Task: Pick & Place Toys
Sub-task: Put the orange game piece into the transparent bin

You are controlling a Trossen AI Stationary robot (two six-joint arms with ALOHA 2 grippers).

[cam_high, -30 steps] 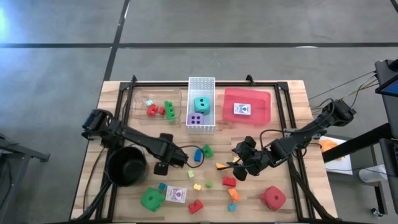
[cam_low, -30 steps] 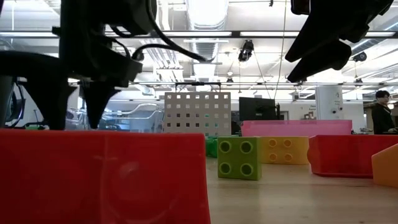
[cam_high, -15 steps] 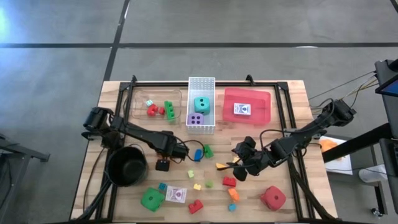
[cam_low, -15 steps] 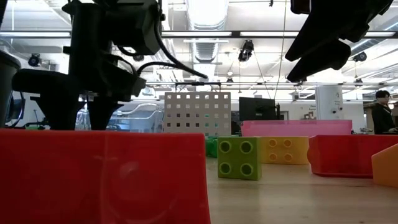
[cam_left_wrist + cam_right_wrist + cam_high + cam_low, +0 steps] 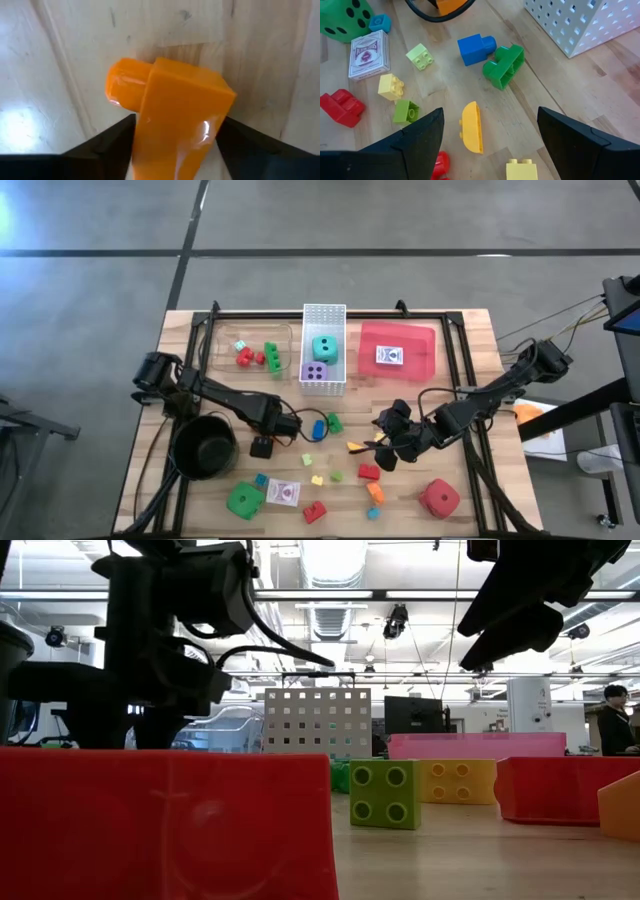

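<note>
Orange plastic fills the left wrist view: an orange brick (image 5: 175, 125) lies on the wooden tabletop (image 5: 470, 340) with its round stud pointing left. The left tool (image 5: 287, 432) has a dark finger (image 5: 107, 145) on each side of it and is closing, not yet clenched on the brick, which rests on the wood. From above, this tool sits just right of the black pot (image 5: 203, 448) and close to a blue brick (image 5: 318, 429) and a green brick (image 5: 333, 422) that touch each other.

The right tool (image 5: 490, 120) hangs released, fingers wide apart, above a curved yellow piece (image 5: 471, 127) near the middle of the tabletop. It grasps nothing.

At the far edge, a white basket (image 5: 323, 311) contains a teal die (image 5: 323, 347) and a purple die (image 5: 314, 372). Just right of it, a red tray (image 5: 400, 332) carries a card pack (image 5: 389, 357). Left of the basket, a clear tray (image 5: 222, 350) contains small red and green bricks.

Along the near edge lie a green die (image 5: 243, 500), a second card pack (image 5: 283, 493) touching it, a red die (image 5: 438, 498) and scattered small bricks in red, yellow, green, orange and blue.
</note>
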